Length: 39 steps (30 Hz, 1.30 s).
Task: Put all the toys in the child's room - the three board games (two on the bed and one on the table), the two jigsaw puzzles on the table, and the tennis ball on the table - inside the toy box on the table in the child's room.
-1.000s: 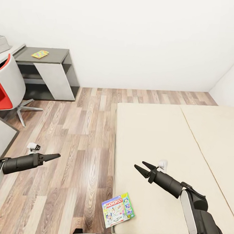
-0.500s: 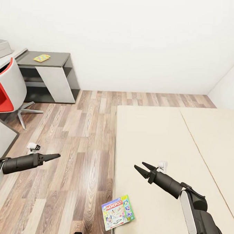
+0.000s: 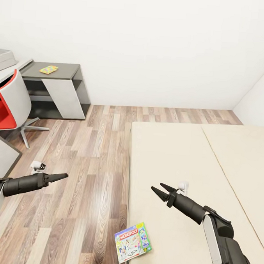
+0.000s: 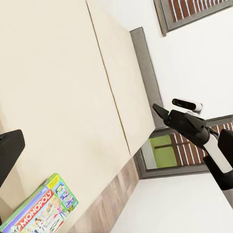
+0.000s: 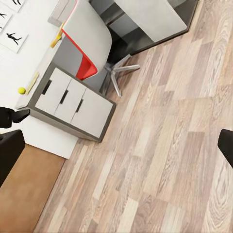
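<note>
One board game [image 3: 133, 241], a white-blue Monopoly box with a green edge, lies on the near corner of the bed [image 3: 185, 158] and overhangs its edge; it also appears as the board game [image 4: 39, 211] in the left wrist view. My right gripper [image 3: 159, 190] hovers open and empty above the mattress, beyond the box. My left gripper [image 3: 62, 177] hangs over the wood floor, left of the bed, holding nothing. A jigsaw puzzle [image 3: 48, 69] lies on the table's low dark top [image 3: 65, 70]. The toy box [image 3: 3, 57] sits at the far left. The tennis ball [image 5: 22, 90] rests on the table above the drawers.
A red and grey swivel chair [image 3: 11, 101] stands by the table at the left. White drawers [image 5: 73, 102] sit under the pale top. Wood floor [image 3: 91, 153] runs between table and bed. A grey headboard [image 4: 145, 63] ends the bed at the wall.
The whole picture has slid a little down, so the camera has moved. Both arms keep the same pose and the board game has stayed on the bed corner.
</note>
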Motion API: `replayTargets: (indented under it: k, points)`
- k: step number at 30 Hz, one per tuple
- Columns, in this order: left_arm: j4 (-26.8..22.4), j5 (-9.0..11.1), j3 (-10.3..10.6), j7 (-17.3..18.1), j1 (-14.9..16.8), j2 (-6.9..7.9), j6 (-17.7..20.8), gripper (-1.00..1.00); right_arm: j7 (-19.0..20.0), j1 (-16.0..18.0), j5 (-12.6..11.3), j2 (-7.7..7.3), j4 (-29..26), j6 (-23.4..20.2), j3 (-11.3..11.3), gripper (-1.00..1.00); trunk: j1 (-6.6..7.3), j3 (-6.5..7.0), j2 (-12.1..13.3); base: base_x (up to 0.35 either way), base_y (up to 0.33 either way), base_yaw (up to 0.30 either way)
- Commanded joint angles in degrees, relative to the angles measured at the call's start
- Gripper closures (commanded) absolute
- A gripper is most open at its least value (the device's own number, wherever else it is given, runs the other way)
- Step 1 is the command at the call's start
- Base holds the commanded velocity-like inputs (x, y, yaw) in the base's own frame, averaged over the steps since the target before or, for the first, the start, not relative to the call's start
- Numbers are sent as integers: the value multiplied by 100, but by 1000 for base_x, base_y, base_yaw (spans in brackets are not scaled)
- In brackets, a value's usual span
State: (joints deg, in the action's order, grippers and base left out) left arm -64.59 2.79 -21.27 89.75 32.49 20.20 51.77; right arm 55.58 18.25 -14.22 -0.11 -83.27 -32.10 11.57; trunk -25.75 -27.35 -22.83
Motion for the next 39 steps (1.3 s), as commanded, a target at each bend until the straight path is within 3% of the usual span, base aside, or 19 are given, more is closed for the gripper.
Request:
replayTargets:
  k: [1, 39]
  points:
    - [-1, -6, 0, 25, 3, 1, 61, -100, 6, 3, -32, 0, 4, -42, 3, -100, -3, 2, -9, 0, 0, 0]
    - [-1, -1, -8, 25, 3, 1, 60, -100, -3, 3, -28, 10, 21, -33, 2, -100, -3, 363, -9, 0, 0, 0]
